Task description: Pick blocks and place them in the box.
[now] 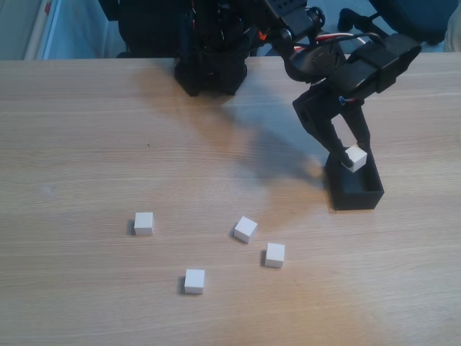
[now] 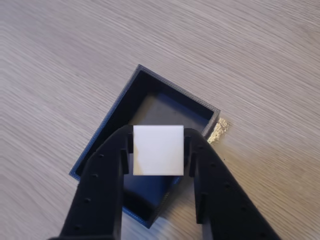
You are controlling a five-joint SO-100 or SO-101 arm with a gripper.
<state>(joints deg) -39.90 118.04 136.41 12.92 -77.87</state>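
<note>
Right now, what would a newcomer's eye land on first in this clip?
The black pincer holding a white cube right over the open black box, at the table's right in the fixed view. Next, four more white cubes lie scattered on the wooden table nearer the camera.

Looks like an office or home desk setup. Light wood-grain table [image 1: 108,144]. Dark chair [image 1: 418,18] behind it.

The worktop [image 1: 86,144] was pale wood with fine, straight grain lines. The five blocks were plain white: one [image 1: 355,158] between the black fingers [image 2: 107,165], four others [image 1: 144,223] [image 1: 245,229] [image 1: 274,254] [image 1: 194,280] on the wood. The box [image 1: 356,196] looked black in the fixed view, dark blue-black in the wrist view. The arm [image 1: 360,65] was black, with red and white wires.
</note>
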